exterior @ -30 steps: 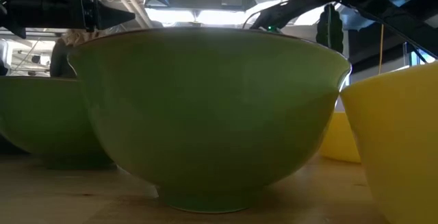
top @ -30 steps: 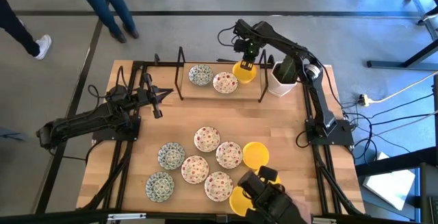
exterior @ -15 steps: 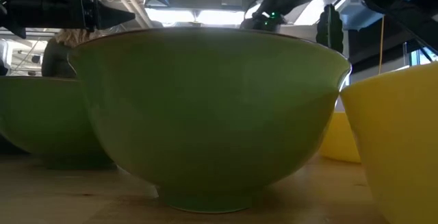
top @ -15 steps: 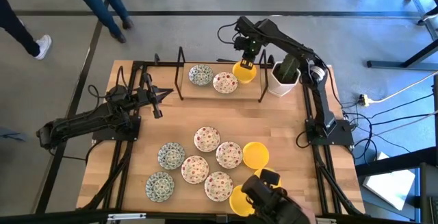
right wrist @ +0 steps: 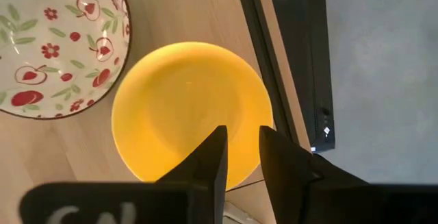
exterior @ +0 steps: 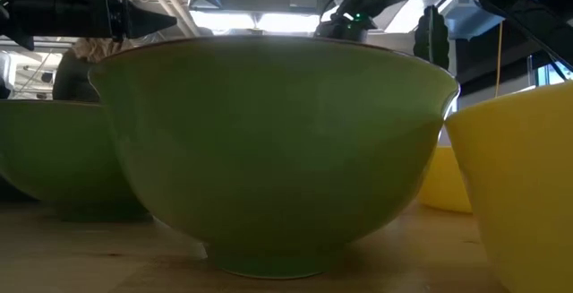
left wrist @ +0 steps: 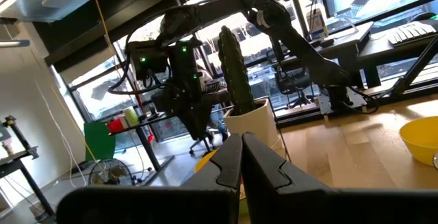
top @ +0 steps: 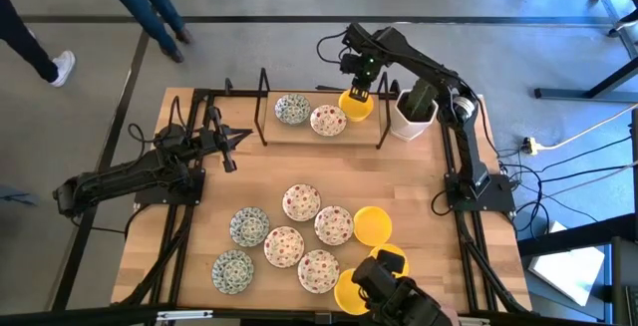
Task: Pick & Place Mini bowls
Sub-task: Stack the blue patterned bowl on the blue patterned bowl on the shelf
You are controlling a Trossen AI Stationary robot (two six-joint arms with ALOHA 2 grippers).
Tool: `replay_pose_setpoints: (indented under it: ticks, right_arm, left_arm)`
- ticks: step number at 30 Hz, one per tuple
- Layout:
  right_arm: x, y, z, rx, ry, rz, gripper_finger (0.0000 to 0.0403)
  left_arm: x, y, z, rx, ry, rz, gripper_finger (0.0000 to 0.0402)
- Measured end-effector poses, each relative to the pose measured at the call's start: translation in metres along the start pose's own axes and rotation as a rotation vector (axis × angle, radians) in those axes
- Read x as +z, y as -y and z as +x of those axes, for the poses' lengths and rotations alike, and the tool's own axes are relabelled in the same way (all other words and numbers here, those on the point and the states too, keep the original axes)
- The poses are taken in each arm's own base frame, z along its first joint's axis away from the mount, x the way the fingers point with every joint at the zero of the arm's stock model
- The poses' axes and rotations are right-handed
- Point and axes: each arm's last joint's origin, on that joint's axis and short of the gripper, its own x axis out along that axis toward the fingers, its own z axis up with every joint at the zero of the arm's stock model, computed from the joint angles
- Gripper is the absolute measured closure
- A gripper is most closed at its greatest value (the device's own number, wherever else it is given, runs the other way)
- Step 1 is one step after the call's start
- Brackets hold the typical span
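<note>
A plain yellow bowl (right wrist: 191, 111) sits beside a white bowl (right wrist: 51, 42) patterned with red apples and green leaves.

A large green bowl (exterior: 273, 150) fills the middle, standing on the wooden bench (exterior: 107, 257). Another green bowl (exterior: 54, 154) sits behind it at the left. A yellow bowl (exterior: 519, 185) stands at the right edge, with a second yellow bowl (exterior: 443, 181) farther back.

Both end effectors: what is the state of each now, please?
Left end effector: closed, holding nothing.
Right end effector: partly open, holding nothing, above the yellow bowl.
</note>
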Motion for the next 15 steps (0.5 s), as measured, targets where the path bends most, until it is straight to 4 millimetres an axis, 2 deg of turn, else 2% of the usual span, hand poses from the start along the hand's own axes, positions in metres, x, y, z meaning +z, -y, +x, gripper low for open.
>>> replay_pose_setpoints:
  ticks: [4,7,10,15]
  right_arm:
    - [0.004,-0.003,-0.005,-0.008,0.023,-0.012,0.0322]
    - [0.009,-0.010,-0.024,-0.027,0.079,-0.031,0.0336]
    - [0.012,-0.022,-0.057,-0.048,0.177,-0.061,0.0359]
    - [0.006,-0.057,-0.132,-0.011,0.422,-0.146,0.0397]
  left_arm:
    - [0.000,0.000,0.000,0.000,0.000,0.000,0.0398]
    - [0.000,0.000,0.000,0.000,0.000,0.000,0.0398]
    - [0.000,0.000,0.000,0.000,0.000,0.000,0.0398]
    - [0.000,0.000,0.000,0.000,0.000,0.000,0.0398]
